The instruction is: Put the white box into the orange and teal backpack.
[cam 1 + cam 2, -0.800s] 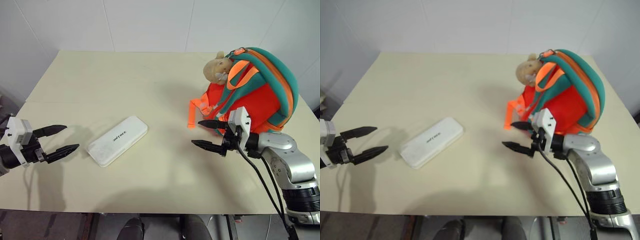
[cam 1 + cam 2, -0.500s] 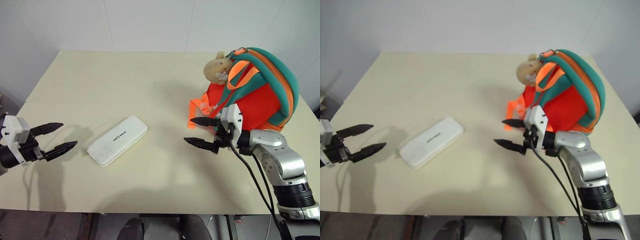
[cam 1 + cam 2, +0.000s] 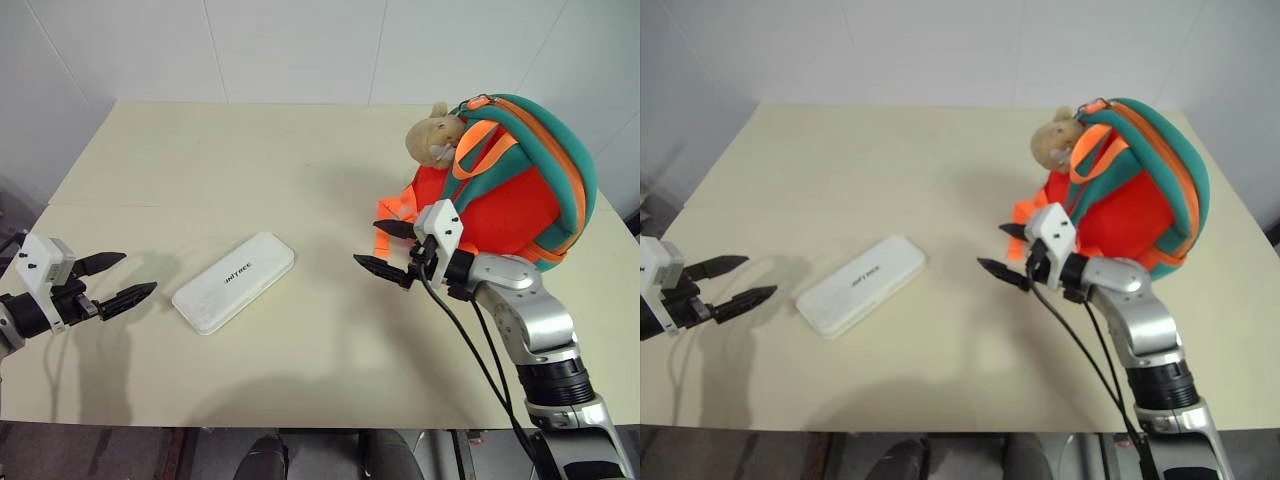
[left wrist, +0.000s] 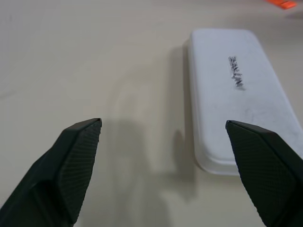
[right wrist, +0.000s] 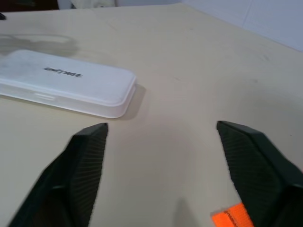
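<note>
1. White tiled walls stand behind a pale cream counter, matte and smooth, bare but for two things.
2. Box: a flat white case with rounded corners and small dark lettering on its lid. It lies diagonally on the counter, left of centre, untouched.
3. Backpack: soft orange body, teal rim and straps, orange webbing trailing onto the counter, and a tan plush toy at its top. It sits at the right, well apart from the box.
4. Left claw hovers just beside the box's near end, jaws wide and empty. Right claw hangs in front of the backpack, pointing toward the box, also wide and empty.
5. Step in hand, as I judge it: reaching for the box. Its hard, slick shell looks likely to slip, so span the narrow width squarely and close near the middle.
6. No opening of the backpack can be seen from here; the soft fabric will probably sag, so one claw may need to hold the mouth apart.
</note>
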